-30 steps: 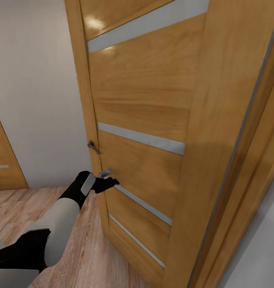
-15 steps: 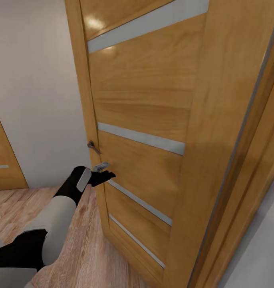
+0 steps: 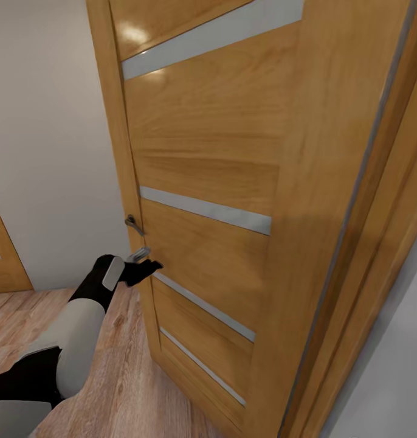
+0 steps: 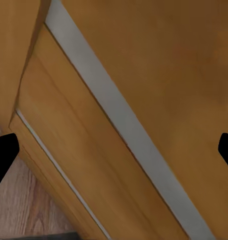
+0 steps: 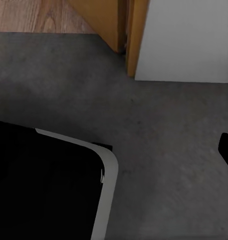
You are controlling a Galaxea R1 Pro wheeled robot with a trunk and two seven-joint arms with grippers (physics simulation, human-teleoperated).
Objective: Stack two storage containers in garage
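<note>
Pressing at the free edge of the wooden door (image 3: 208, 158), the left tool (image 3: 149, 266) sits just below the door's lever handle (image 3: 133, 225), apparently to swing the leaf wider so the robot can pass. From the left wrist view its two dark fingertips (image 4: 4, 155) stand wide apart at either side, nothing between them, so it reads as released, with the door panel and one pale inlay strip directly ahead. Counted on the door: four pale strips, one handle. A second door (image 3: 5, 255) shows well left of the first, beyond a plain wall. The right wrist view looks down on grey concrete floor (image 5: 163, 130), which meets wood planks at a door frame, so the robot likely stands on the garage threshold. One fingertip of the right tool (image 5: 226, 150) shows; whether that tool is released or clenched cannot be told. No storage container is visible here.
</note>
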